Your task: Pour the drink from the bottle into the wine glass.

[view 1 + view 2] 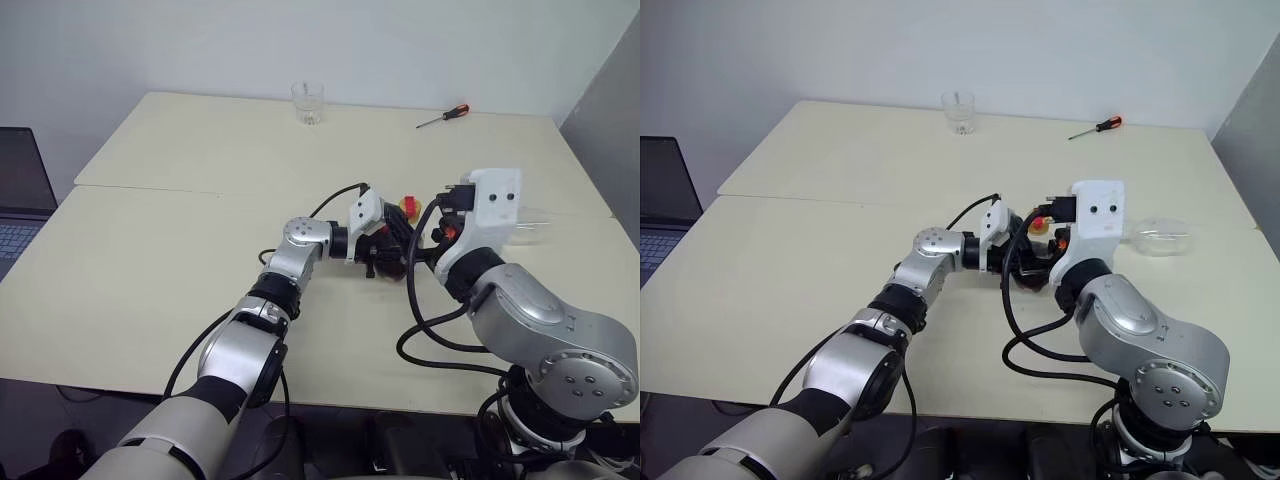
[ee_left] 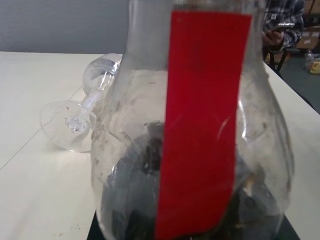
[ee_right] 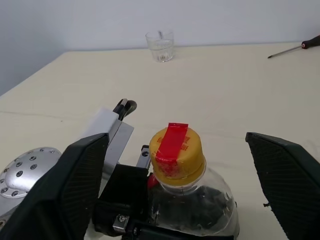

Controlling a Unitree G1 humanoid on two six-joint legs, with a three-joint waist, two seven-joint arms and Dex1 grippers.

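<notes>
The bottle (image 3: 192, 200) stands upright near the table's middle, held low on its body by my left gripper (image 1: 385, 252), which is shut on it. It is clear plastic with a red label strip (image 2: 202, 125) and a yellow cap (image 3: 176, 155) taped red. The dark drink (image 2: 132, 200) fills only its lower part. My right gripper (image 3: 176, 140) is open, one finger on each side of the cap, neither touching it. The wine glass (image 1: 1160, 237) lies on its side on the table to the right of both grippers, its foot (image 2: 67, 125) facing the bottle.
A short clear tumbler (image 1: 308, 102) stands at the table's far edge, and a red-handled screwdriver (image 1: 443, 117) lies at the back right. A laptop (image 1: 20, 195) sits off the table's left side. A person in a plaid shirt (image 2: 282, 22) sits beyond the table's right end.
</notes>
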